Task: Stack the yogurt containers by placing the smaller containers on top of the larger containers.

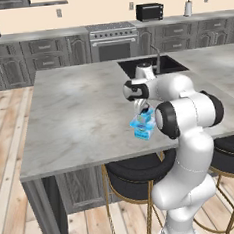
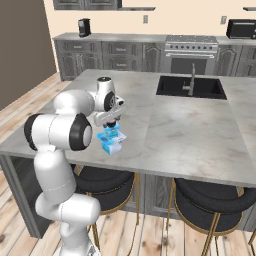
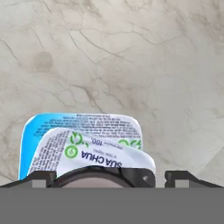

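Note:
A stack of yogurt containers stands near the front edge of the marble island. At the bottom is the larger container [image 3: 43,124], a bright blue squarish tub [image 1: 143,133] [image 2: 110,146]. A smaller light-blue tub with a pale printed lid [image 3: 92,153] [image 1: 144,119] [image 2: 111,135] sits skewed on top of it. The tiny dark round cup [image 3: 105,174] rests on that pale lid. My gripper [image 3: 111,177] [image 1: 144,108] [image 2: 114,124] hangs straight above the stack. It is open, its fingertips [image 3: 40,177] standing wide on either side of the cup with small gaps.
The island top [image 1: 78,107] stretches bare to the left and back of the stack. A black sink [image 2: 190,87] with a faucet [image 2: 192,77] lies at the far side. Black stools [image 2: 215,195] stand under the front edge, close to the stack.

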Robot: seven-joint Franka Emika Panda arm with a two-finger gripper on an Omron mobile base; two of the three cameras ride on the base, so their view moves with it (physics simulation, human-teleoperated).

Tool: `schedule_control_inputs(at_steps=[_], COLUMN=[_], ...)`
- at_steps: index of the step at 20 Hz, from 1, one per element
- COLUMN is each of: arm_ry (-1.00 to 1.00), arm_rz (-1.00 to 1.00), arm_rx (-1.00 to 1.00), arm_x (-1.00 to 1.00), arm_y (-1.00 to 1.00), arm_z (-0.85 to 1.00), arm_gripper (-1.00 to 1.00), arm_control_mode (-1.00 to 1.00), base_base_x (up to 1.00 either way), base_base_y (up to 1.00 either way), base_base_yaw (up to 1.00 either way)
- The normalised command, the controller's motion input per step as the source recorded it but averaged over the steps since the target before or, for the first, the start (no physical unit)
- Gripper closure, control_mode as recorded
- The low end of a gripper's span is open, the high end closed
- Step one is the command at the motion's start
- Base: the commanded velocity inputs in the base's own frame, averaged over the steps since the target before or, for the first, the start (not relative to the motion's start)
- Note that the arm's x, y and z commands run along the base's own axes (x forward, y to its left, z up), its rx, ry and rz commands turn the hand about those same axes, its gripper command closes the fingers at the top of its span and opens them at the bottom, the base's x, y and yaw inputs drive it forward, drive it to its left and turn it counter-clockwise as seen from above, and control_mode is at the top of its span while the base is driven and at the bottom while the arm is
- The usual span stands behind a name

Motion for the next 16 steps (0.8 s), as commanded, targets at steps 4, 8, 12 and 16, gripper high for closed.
schedule_control_inputs(at_steps=[4,8,12,16], arm_ry=[0.00,-0.04,-0.07,-0.12], arm_rz=[0.00,0.00,0.00,0.00], arm_rx=[0.00,0.01,0.01,0.00], arm_x=[0.00,0.00,0.00,-0.03], arm_y=[-0.01,-0.07,-0.07,-0.04], arm_z=[0.01,0.23,0.31,0.49], arm_gripper=[-1.00,-1.00,-1.00,-1.00], arm_control_mode=[-1.00,-1.00,-1.00,-1.00], base_base_x=[0.00,0.00,0.00,0.00], base_base_y=[0.00,0.00,0.00,0.00], base_base_yaw=[0.00,0.00,0.00,0.00])
